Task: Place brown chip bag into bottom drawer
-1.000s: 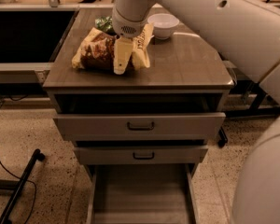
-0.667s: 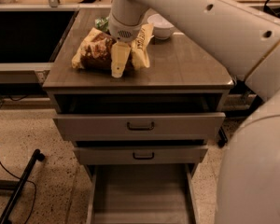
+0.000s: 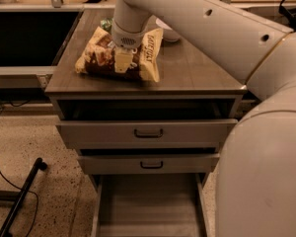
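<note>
Lowered since a second ago, the hand (image 3: 122,59) now sits right on the middle of the brown chip bag (image 3: 96,58), where before it was hanging a little above it. It presses into the top of the bag. Whether it is wide, narrow or already gripping, I cannot tell, because the wrist covers it from above.

The bag lies on the surface (image 3: 197,75), toward the left. Its right end with the pale lettered panel is now standing more upright beside the hand than before. To my judgement this means the grasp is being made at this moment, and the lifting and carrying are not yet begun.

The bottom drawer (image 3: 148,206) is pulled out far in front of the cabinet and the part that shows is bare, so it looks ready to receive the bag.

About the materials: the bag is of glossy, crinkled film, tan at the edges and dark brown in the centre, puffed and soft, so it will probably dent and slip under pressure. The surface is flat, with a dull wood-grain look. The drawers are matt grey and box-shaped. The two upper drawers (image 3: 148,132) have thin black handles, and the lowest one is a plain tray.
</note>
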`<state>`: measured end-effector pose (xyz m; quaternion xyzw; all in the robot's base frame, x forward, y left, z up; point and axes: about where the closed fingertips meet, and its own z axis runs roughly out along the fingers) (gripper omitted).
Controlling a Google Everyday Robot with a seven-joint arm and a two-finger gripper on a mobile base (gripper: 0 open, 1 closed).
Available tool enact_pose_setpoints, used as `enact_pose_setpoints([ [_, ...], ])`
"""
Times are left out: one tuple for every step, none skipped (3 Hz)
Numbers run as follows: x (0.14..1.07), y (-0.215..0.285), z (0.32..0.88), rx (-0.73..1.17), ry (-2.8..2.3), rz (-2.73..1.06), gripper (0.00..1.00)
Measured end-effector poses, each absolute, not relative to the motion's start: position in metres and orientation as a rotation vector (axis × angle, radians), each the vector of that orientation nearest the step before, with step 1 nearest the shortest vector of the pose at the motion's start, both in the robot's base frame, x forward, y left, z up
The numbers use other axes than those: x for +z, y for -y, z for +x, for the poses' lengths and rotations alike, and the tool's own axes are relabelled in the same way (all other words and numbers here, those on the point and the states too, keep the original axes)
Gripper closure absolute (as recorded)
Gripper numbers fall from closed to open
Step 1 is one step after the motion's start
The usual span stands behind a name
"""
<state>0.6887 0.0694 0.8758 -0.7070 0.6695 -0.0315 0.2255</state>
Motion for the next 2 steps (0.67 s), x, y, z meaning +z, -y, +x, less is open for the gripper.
enact_pose_setpoints([
  [0.874, -0.072, 0.687, -0.091, -1.838, -1.961, 0.71],
  [0.89, -0.066, 0.677, -0.099, -1.793, -1.954, 0.95],
])
